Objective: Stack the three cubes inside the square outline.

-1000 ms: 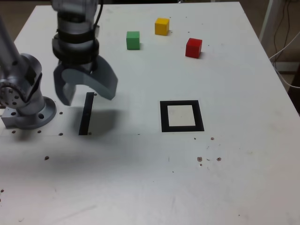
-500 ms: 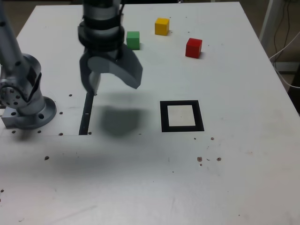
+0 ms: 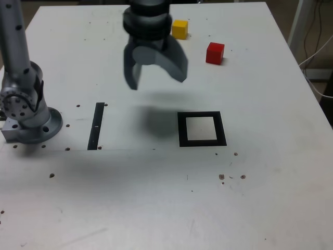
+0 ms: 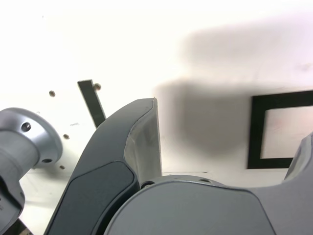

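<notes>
- Overhead, hand (image 3: 155,74) hangs above the white table (image 3: 260,198), jaws spread wide, nothing between them.
- Green cube not visible in the exterior view; the arm covers the far part of the table where it could lie.
- Yellow cube (image 3: 180,29) just to the exterior view's right of the wrist, at the far side of the table.
- Red cube (image 3: 215,53) further toward the exterior view's right, apart from the yellow one.
- Square outline (image 3: 202,129) flat on the table, white centre bare, nearer the camera than the hand; also seen in the wrist view (image 4: 274,132).
- Hand's shadow falls just beside the outline on the exterior view's left.
- Narrow black strip (image 3: 96,126) lies near the arm's base (image 3: 28,117).
</notes>
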`<state>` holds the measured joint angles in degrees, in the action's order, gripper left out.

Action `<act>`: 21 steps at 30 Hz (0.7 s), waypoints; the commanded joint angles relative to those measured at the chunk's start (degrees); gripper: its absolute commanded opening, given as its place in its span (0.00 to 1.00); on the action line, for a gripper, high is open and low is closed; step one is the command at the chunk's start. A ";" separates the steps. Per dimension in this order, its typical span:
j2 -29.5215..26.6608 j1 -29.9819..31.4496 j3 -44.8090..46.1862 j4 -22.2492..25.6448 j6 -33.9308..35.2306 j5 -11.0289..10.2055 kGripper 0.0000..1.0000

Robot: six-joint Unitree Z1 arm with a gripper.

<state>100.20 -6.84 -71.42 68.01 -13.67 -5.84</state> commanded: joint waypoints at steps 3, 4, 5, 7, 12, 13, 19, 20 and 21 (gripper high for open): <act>2.55 -2.02 -3.56 0.88 -2.28 -0.60 1.00; 3.03 -2.51 -4.38 1.02 -2.83 -0.79 1.00; 3.50 -3.03 -5.23 1.15 -3.42 -0.97 1.00; 4.56 -4.12 -7.06 1.39 -4.69 -1.32 1.00; 8.79 -7.41 -13.27 2.78 -8.70 -1.97 1.00; 9.74 -8.07 -14.57 3.17 -9.46 -2.13 1.00; 15.63 -12.25 -22.49 5.10 -14.49 -3.32 1.00; 16.68 -12.96 -24.01 5.46 -15.49 -3.44 1.00; 17.74 -13.67 -25.63 5.90 -16.53 -3.54 1.00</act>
<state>116.34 -19.60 -94.84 73.07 -28.66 -9.15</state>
